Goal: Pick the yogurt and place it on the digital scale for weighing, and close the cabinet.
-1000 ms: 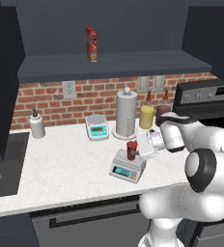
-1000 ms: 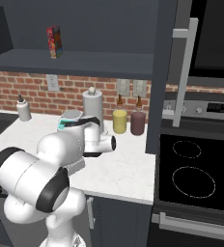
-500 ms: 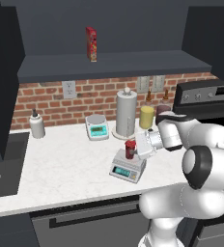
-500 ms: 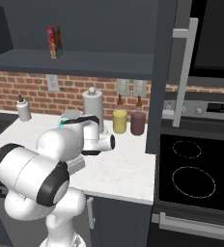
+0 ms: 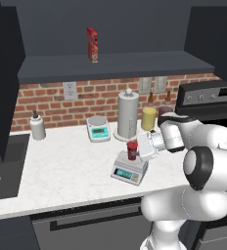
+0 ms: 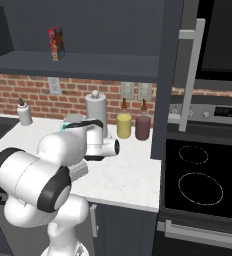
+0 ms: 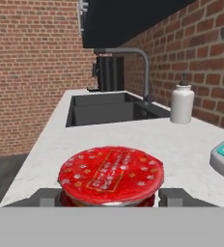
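Left base view gives you the yogurt [image 5: 131, 150] standing upright on the digital scale [image 5: 129, 167], red lid up, on the tabletop [image 5: 61, 171]. Your pincer [image 5: 136, 150] brackets the cup; whether its fingers press or have let go, you cannot tell.

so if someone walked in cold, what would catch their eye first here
Probably the big white robot arm reaching over the counter, with its gripper at a small red yogurt standing on the grey scale near the counter's front edge. After that, the lone red box on the dark shelf above the brick wall. The hand view gives a close look at the yogurt's bright red lid, with the sink beyond.
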